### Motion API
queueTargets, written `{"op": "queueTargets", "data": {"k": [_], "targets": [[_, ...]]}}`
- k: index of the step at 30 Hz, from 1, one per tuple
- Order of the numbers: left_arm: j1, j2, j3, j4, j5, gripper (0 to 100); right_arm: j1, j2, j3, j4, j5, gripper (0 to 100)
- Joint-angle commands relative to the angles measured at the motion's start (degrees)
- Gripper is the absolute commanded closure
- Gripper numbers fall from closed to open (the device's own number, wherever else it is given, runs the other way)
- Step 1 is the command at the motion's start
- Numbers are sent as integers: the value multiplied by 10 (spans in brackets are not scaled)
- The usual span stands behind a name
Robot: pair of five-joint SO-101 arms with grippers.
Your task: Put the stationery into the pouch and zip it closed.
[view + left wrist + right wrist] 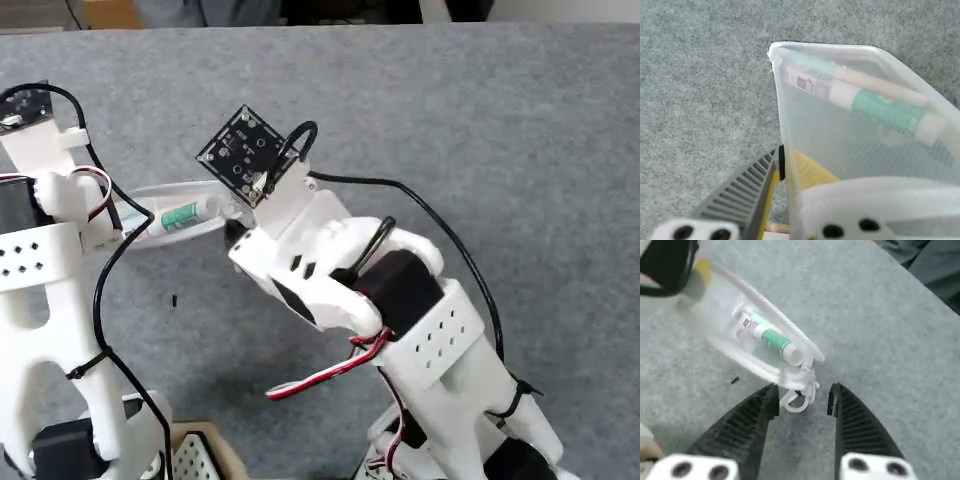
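Observation:
A translucent pouch (190, 212) lies on the grey table with stationery inside, among it a green-labelled glue stick (885, 111) and a pale pen (875, 82). My left gripper (785, 170) is shut on one end of the pouch (840, 145), holding that edge pinched. At the other end, my right gripper (802, 400) is open, its black fingers (765, 402) on either side of the white zipper pull (796, 401) without pinching it. From above, the right arm's wrist (300, 230) covers that end of the pouch.
Grey felt covers the table (480, 130), with open room to the right and at the back. A tiny dark speck (173, 299) lies in front of the pouch. A perforated white part on a tan base (195, 452) sits at the near edge between the arms.

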Motion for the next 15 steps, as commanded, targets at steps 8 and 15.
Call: {"op": "queueTargets", "data": {"k": [8, 15], "targets": [[-4, -15, -25, 2, 1, 971, 69, 0, 85, 7, 31, 822], [-4, -15, -25, 1, 1, 971, 66, 2, 210, -114, 41, 822]]}}
